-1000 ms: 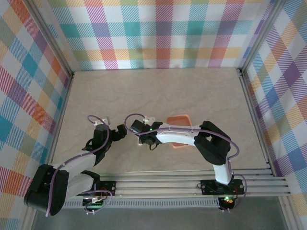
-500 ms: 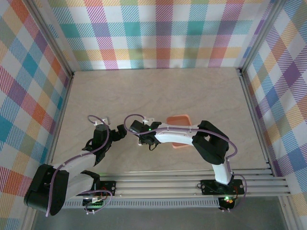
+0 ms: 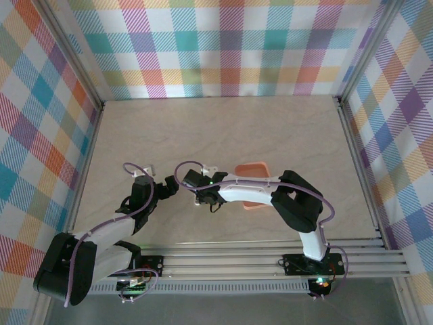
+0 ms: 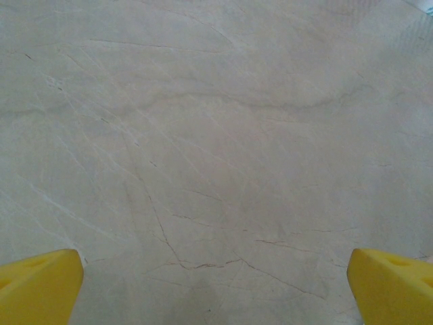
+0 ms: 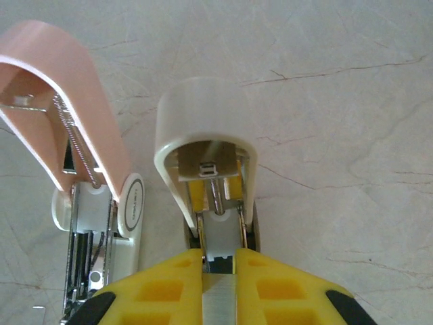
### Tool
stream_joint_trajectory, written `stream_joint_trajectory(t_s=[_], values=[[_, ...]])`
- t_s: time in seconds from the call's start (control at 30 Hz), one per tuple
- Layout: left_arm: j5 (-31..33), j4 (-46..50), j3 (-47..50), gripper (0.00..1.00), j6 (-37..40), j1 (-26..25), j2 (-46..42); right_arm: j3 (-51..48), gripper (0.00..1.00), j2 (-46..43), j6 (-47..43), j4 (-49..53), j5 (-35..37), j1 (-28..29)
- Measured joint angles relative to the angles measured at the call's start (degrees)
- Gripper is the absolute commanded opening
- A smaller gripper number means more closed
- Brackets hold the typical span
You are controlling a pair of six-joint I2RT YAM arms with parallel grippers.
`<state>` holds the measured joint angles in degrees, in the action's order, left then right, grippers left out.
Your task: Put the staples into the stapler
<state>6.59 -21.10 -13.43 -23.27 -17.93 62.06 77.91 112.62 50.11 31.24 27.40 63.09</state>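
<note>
Now, the right hand (image 5: 220, 258) has its yellow fingers (image 5: 169, 284) pinched almost together on a narrow grey metal bar. It's a staple strip (image 5: 220, 306) by the look of it, though I can't rule out that it's part of the stapler's own rail. Right at the fingertips lies the stapler (image 5: 203, 115), whitish top flipped up, channel and spring rod laid bare, open end facing the hand. So the strip and the channel are in line, with the strip's front end at the mouth. Just beside it on the left sits the white-and-pink mini stapler (image 5: 64, 88), also hinged open, and not the one we want.

From above, all this is toward the near edge of the worktop (image 3: 223, 128), a little left of the middle, with the salmon-orange tray (image 3: 252, 167) beside the right arm. The left hand (image 4: 215, 267) is spread wide with nothing in it, over bare worktop just left of the action.

Handling, as I judge it: the strip is featherlight and slick. It's stiff along its length but likely to snap if twisted, so pinch the flat sides near the rear. The stapler is light too and may skate on this smooth surface when pushed. A steadying hold low on its metal sides, clear of the raised top, looks wise.
</note>
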Motion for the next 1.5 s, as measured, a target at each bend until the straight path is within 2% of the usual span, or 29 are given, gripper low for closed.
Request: stream_joint_trajectory(t_s=[1.5], values=[[0.1, 0.0, 0.0, 1.00, 0.0, 0.0, 0.0, -0.6, 0.16, -0.3, -0.8, 0.0, 0.0, 0.0]])
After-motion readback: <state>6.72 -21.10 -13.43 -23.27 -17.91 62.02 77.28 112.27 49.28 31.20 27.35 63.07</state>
